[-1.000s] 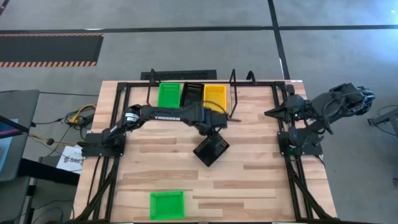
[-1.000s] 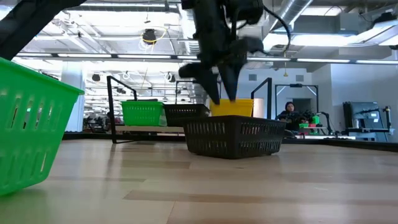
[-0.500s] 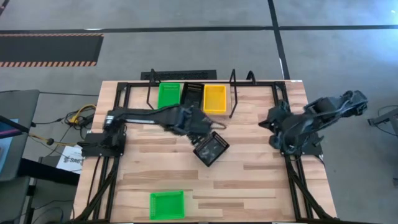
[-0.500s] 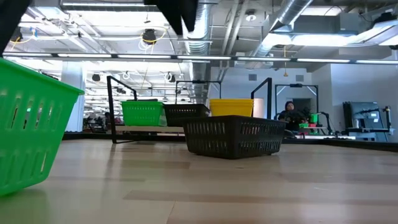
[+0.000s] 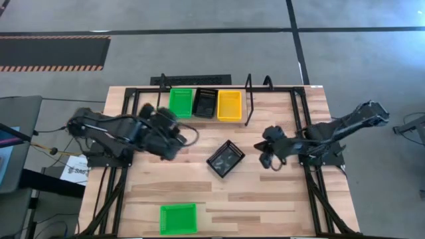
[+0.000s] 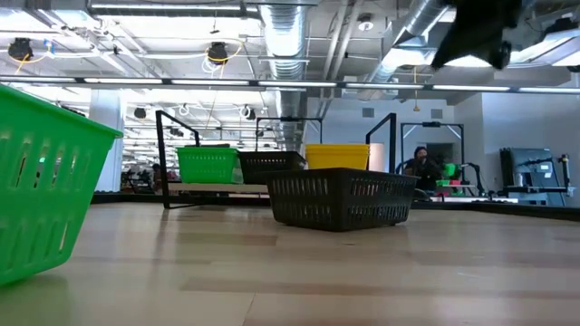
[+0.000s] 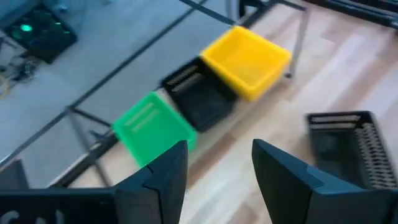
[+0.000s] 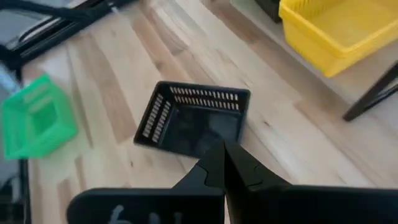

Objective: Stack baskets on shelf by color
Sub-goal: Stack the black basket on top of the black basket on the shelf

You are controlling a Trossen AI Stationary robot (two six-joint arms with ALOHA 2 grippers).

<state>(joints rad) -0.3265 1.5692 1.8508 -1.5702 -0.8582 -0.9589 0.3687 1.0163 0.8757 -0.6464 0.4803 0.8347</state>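
On the shelf (image 6: 214,187) at the table's far edge a green basket (image 5: 180,103), a black basket (image 5: 205,103) and a yellow basket (image 5: 230,105) stand side by side. Another black basket (image 5: 226,158) sits upright and askew on the table's middle. A second green basket (image 5: 178,218) rests near the front edge. My left gripper (image 7: 217,174) hangs open and empty over the table's left part (image 5: 178,136), apart from the baskets. My right gripper (image 8: 224,163) is shut and empty, hovering just right of the loose black basket (image 8: 194,118).
Black wire posts (image 5: 249,99) rise at the shelf's ends. Bare wood lies between the loose black basket and the near green basket (image 6: 41,181). Beyond the table a person (image 6: 419,165) sits in the room.
My left gripper has risen from the loose black basket and drawn back toward the table's left edge, staying open. My right gripper has come down and moved from the right edge toward that basket, rolling as it went. The basket has stayed in place.
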